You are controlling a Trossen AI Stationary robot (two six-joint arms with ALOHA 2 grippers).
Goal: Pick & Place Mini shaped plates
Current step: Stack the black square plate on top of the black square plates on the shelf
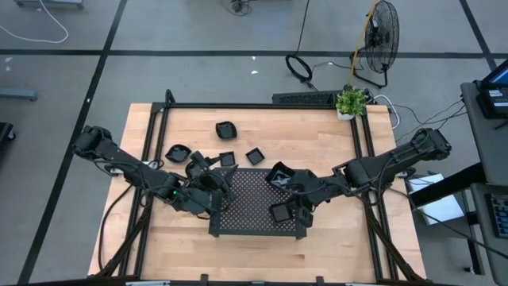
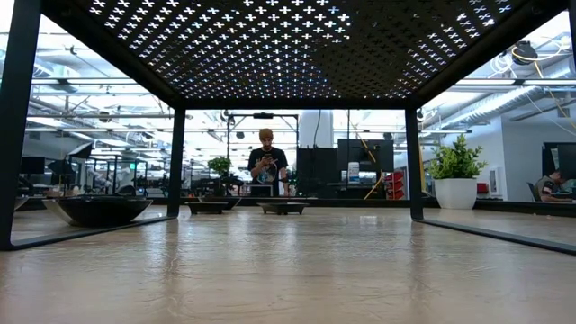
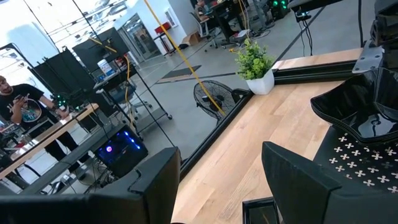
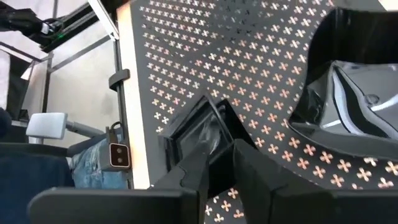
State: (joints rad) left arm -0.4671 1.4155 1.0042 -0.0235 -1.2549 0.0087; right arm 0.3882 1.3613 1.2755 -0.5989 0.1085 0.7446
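Right hand (image 4: 217, 163) clenched on small glossy black square plate (image 4: 198, 134) over dark perforated rectangular tray (image 1: 246, 199). Risk: edge-only grip slipping. Left hand (image 3: 217, 180) released, empty.

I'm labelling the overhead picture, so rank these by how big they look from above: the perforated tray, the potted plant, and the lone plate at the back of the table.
1. Perforated tray, by far the largest.
2. Potted plant.
3. Lone plate, slightly smaller than the plant.
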